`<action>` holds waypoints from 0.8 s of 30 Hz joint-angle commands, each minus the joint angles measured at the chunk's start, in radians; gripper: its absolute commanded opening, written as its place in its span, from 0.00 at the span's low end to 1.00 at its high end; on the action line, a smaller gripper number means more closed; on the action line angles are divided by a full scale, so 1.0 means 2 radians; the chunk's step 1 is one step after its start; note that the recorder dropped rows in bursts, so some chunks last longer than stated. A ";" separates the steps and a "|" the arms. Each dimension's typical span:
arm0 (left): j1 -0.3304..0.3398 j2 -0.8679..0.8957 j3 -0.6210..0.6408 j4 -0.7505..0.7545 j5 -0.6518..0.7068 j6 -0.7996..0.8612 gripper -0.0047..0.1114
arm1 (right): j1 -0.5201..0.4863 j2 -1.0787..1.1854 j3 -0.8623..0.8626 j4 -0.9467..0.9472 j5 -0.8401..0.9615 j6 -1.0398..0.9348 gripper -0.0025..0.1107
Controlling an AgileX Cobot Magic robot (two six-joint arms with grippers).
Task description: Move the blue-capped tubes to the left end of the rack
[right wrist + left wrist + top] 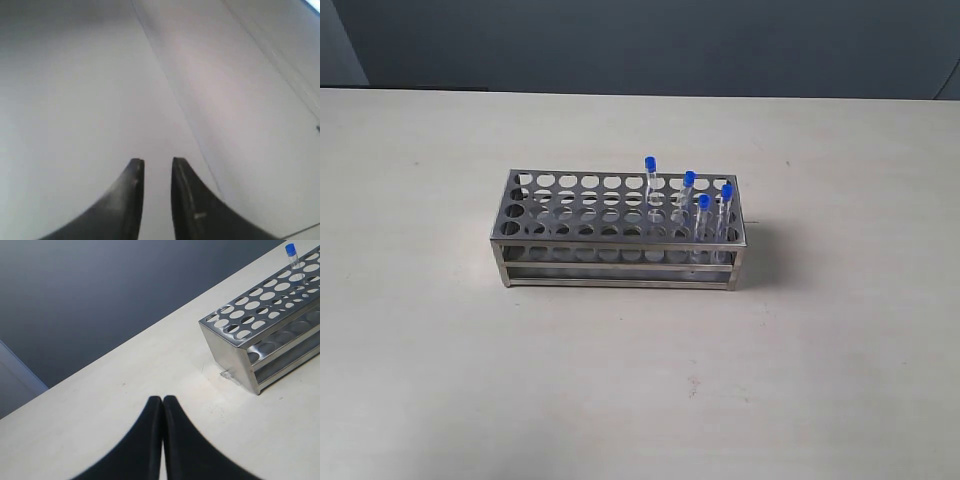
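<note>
The silver rack (620, 255) stands in the middle of the pale table in the exterior view. Several blue-capped tubes stand upright in its right end: one (650, 180) farther back and left, the others (689, 193), (703, 215), (726, 205) near the right edge. No gripper shows in the exterior view. In the left wrist view my left gripper (163, 401) is shut and empty over bare table, short of the rack's (235, 352) end wall; one blue-capped tube (292, 256) shows at the rack's far side. My right gripper (157, 162) is slightly open, empty, facing a blank pale surface.
The table (440, 350) is pale and bare around the rack. A dark grey wall (640, 40) runs behind its far edge. A small clear scrap (226, 373) lies by the rack's corner in the left wrist view.
</note>
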 commanded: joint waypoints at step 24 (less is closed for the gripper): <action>-0.002 0.002 -0.003 0.002 -0.003 -0.002 0.05 | 0.367 0.630 -0.299 -0.181 0.663 -0.039 0.39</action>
